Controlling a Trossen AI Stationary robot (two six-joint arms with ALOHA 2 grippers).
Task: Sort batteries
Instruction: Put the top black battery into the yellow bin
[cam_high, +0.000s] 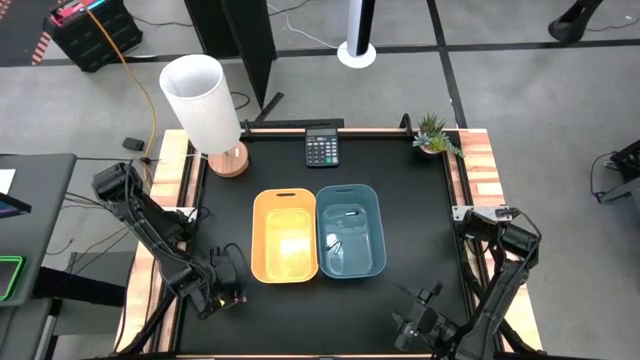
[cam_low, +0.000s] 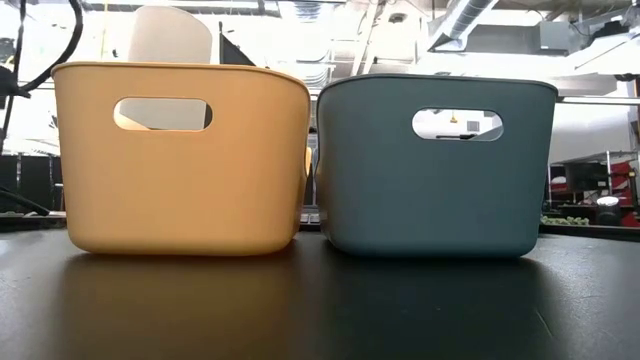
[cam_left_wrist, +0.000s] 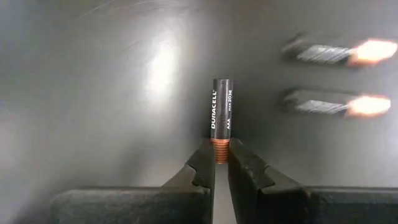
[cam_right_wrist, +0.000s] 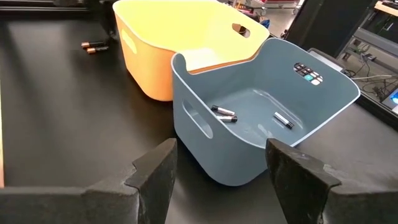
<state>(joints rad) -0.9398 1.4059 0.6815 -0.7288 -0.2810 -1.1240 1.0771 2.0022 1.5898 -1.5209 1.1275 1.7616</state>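
Note:
My left gripper (cam_left_wrist: 219, 163) is near the table's near-left corner (cam_high: 226, 288), shut on a dark Duracell AAA battery (cam_left_wrist: 221, 106) with a copper end. Two more dark, copper-ended batteries (cam_left_wrist: 329, 53) (cam_left_wrist: 328, 102) lie on the black mat beyond it; the right wrist view shows them (cam_right_wrist: 93, 46) on the mat beside the yellow bin (cam_high: 285, 236). The blue bin (cam_high: 351, 230) stands to the yellow bin's right, with silvery batteries (cam_right_wrist: 224, 114) (cam_right_wrist: 283, 120) lying on its floor. My right gripper (cam_right_wrist: 221, 180) is open at the near-right (cam_high: 420, 318), facing the blue bin and touching nothing. My left gripper pinches the dark battery by its copper end (cam_left_wrist: 219, 149) between the two fingertips (cam_left_wrist: 203, 163). The battery lies along the fingers and sticks straight out past their free ends. Whether its far end touches the mat cannot be told.
A white lamp (cam_high: 205, 105) on a wooden base stands at the far-left, a calculator (cam_high: 321, 148) at the far edge's middle and a small plant (cam_high: 435, 135) at the far-right corner. The low view shows the two bins (cam_low: 180, 160) (cam_low: 435, 165) side by side.

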